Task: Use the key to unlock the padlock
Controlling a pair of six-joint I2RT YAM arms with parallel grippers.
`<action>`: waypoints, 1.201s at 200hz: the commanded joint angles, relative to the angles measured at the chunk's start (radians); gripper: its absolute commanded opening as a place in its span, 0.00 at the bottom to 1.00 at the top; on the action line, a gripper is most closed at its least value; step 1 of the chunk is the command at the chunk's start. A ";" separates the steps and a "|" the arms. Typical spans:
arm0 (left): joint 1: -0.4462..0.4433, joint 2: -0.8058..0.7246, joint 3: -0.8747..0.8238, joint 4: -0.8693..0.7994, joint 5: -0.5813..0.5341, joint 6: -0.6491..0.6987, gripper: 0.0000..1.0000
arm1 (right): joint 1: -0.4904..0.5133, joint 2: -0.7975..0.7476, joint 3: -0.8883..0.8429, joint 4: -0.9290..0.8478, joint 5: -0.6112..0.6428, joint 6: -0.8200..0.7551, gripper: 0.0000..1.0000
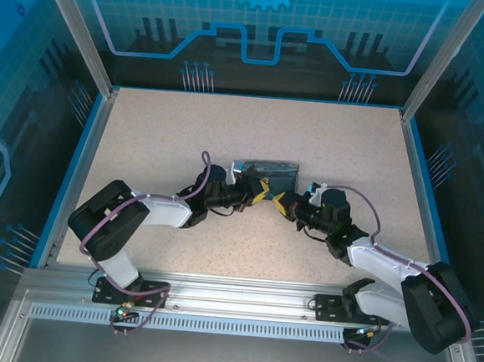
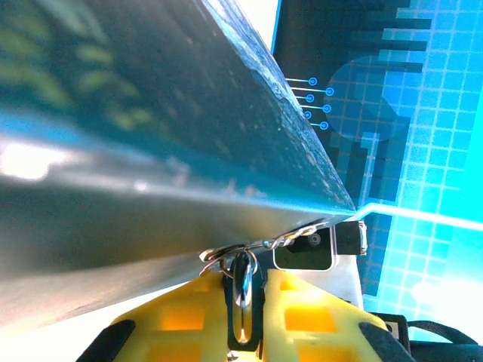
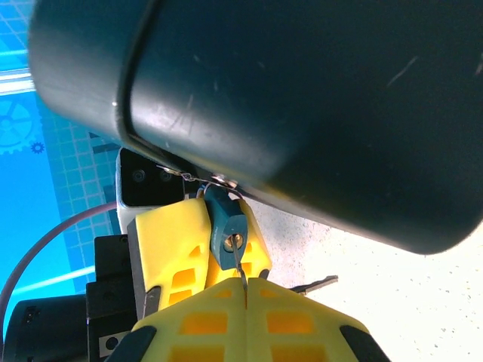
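Padlock (image 3: 229, 230): teal body at the lower edge of the dark box (image 3: 302, 98), pinched between the narrow-set yellow fingers of the left tool (image 2: 243, 298). Key (image 3: 241, 265): thin blade, tip at the keyhole, clamped in the right tool (image 3: 245, 290), whose jaws are pressed together. Box sits mid-desk (image 1: 145, 140).

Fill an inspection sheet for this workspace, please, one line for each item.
Surface: speckled beige tabletop, no damage seen.
Job's things: small teal padlock hung on the dark rounded box; thin silvery key, tip at its keyhole.
Clutter: small metal piece by the right fingers, unclear.
Hands: left hand shut on the padlock; right hand shut on the key.
Cables: purple cables in loose loops, no snag seen.
Surroundings: blue printed panels, aluminium frame.
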 commanded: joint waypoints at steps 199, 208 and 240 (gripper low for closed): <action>-0.006 -0.037 -0.018 0.113 0.007 -0.006 0.00 | 0.002 0.192 0.033 0.326 0.023 0.174 0.00; -0.005 -0.039 -0.019 0.109 0.008 -0.003 0.00 | -0.002 0.189 0.035 0.315 0.022 0.170 0.00; -0.005 -0.046 -0.025 0.110 0.013 0.002 0.00 | -0.010 0.187 0.036 0.291 0.014 0.156 0.00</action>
